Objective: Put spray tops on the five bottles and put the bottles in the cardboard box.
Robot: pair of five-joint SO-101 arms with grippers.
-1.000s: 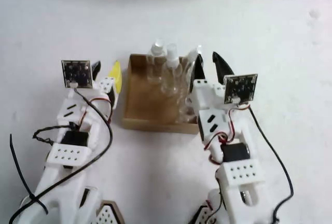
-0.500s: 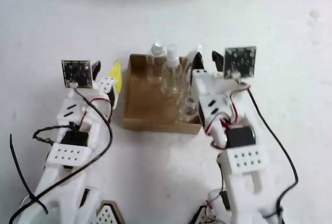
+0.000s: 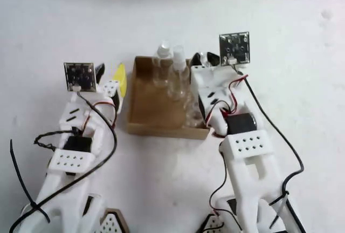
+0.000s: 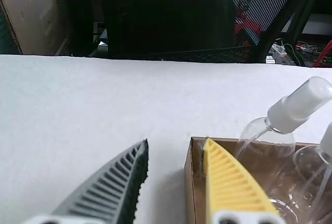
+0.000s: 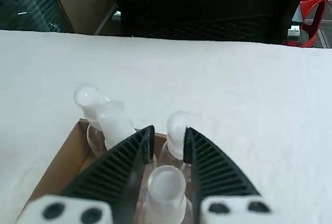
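**R gripper straddles a bottle top in the box; L gripper spread at the box wall**

My right gripper hangs over the right side of the cardboard box. Its fingers are parted a little, not pressed together. The near bottle sits in the gap betw. them, back toward my palm. It stands upright, long axis vertical, white spray top pointing up at my wrist cam. A thin gap seems to show on each side of the top, so as far as I can tell I'm not pinching it.

Right at my tips is the corner bottle, also upright w/ top up. Can't tell if my fingers touch it, or if it's inside the box wall.

Left of my tips and further out are the mid bottle and the back bottle. They stand close together in the box, axes vertical, tops up.

My left gripper is spread wide w/ nothing in it. Its yellow finger is over the box's left wall. The grey finger is outside the box, over the white table. The back bottle is ahead and right of the yellow finger, apart from it.
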